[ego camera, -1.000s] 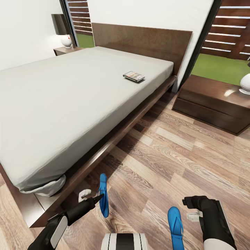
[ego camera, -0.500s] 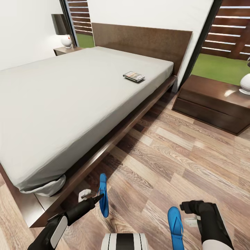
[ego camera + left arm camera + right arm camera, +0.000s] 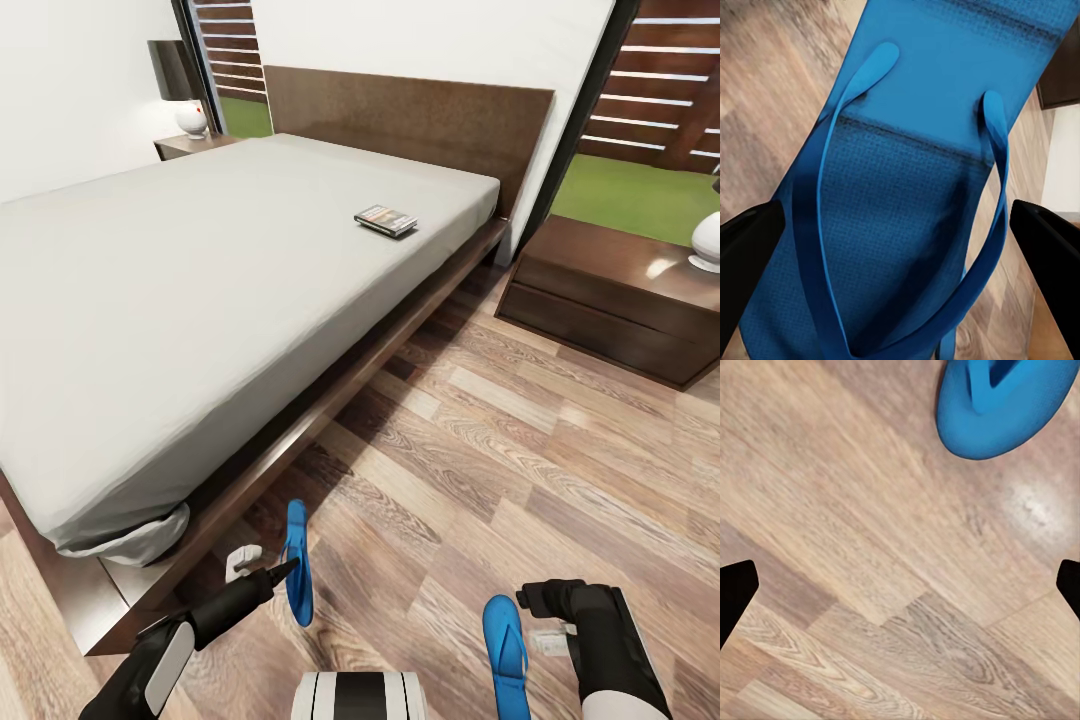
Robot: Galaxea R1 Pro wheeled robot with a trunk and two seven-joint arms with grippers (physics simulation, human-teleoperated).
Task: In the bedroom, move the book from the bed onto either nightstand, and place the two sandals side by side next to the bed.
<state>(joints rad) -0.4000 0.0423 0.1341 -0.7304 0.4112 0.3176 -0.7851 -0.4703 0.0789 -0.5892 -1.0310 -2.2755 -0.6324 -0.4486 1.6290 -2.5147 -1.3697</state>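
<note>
Wood-plank floor (image 3: 520,440) of mixed tones, white walls, tall black-framed windows with slatted fence and grass beyond.

Large low bed (image 3: 200,290) across the left and centre of the head view: dark brown frame and headboard, bare off-white mattress.

Dark brown two-drawer nightstand (image 3: 610,300) right of the bed, glossy top, part of a white lamp base (image 3: 708,242) at its far right edge. Second nightstand (image 3: 185,146) at the far corner beyond the bed, carrying a white-based lamp (image 3: 190,118) with a dark shade.

Two black robot arms at the bottom of the head view. Left gripper (image 3: 252,568) low beside the bed frame, jaws closed on the left sandal (image 3: 297,560), holding it across its width; in the left wrist view, blue sole and thong straps close up, black fingertips (image 3: 746,247) at both edges. Right gripper (image 3: 550,630) above bare floor, spread wide, holding nothing, just beside the right sandal (image 3: 505,650); toe of that sandal near one edge of the right wrist view.

Both sandals bright blue, near the foot end of the bed, well apart from each other, the right one on the floor, the left one held up just beside the frame.

Small dark book (image 3: 386,220) flat on the mattress, near the headboard end and close to the edge nearer the right nightstand.
</note>
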